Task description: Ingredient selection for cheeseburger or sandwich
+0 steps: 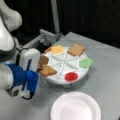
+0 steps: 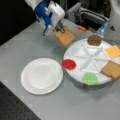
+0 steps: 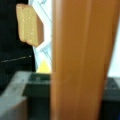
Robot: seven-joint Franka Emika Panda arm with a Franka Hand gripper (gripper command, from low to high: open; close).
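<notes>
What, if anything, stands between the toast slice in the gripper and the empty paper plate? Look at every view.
Nothing visible does. The gripper holds a toast slice just off the rim of the divided tray, and only bare table lies between it and the paper plate, which holds nothing.

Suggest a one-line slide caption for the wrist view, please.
Gripper holding a toast square close to the lens, second toast behind.

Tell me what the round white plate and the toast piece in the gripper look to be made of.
Round white plate: probably paper, matte white with a shallow pressed rim and no shine. Toast piece, held in the gripper above the table: looks like toy foam or soft plastic, a thick tan-brown slab with a speckled, dull face.
</notes>
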